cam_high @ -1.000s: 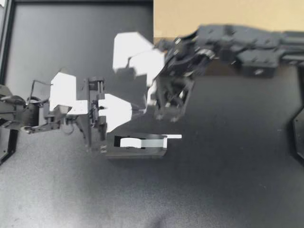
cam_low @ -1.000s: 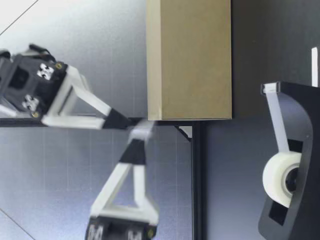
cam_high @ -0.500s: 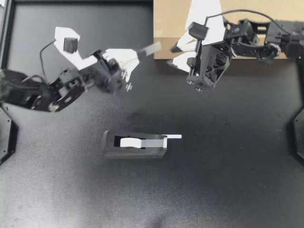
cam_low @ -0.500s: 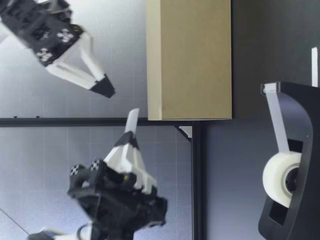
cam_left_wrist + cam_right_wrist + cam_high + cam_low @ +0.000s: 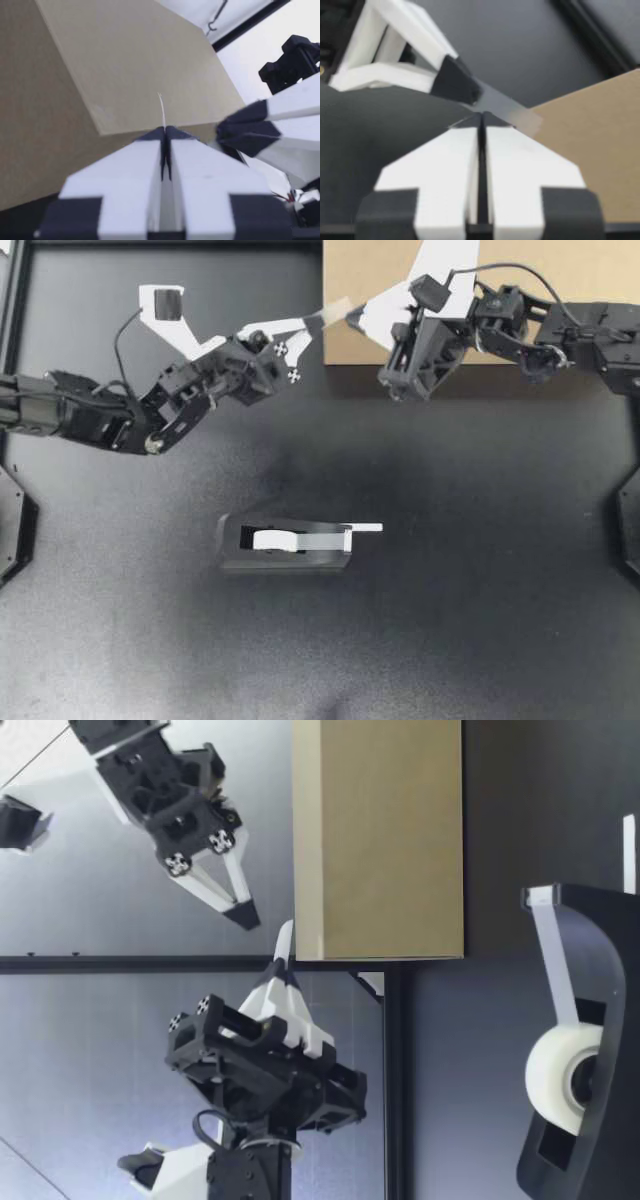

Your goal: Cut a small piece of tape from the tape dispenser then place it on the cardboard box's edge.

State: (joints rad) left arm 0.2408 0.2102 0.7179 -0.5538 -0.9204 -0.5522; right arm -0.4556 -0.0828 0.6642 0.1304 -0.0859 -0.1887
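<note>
Now, the tape dispenser (image 5: pixel 285 543) lies on the dark desk (image 5: pixel 480 590), well apart from both grippers, with a strip run out past its cutter end. Up from it, my left gripper (image 5: pixel 308 326) is pinched fully closed on a small piece of tape (image 5: pixel 335 312), which sticks out ahead of the fingertips. The free end of the tape reaches over the near corner of the cardboard box (image 5: pixel 360 265); I cannot tell whether it touches the cardboard. Just beyond the tape, my right gripper (image 5: pixel 366 318) points at it from the other side, fingers slightly apart and closing. From table height its tip stands slightly apart from the tape.
</note>
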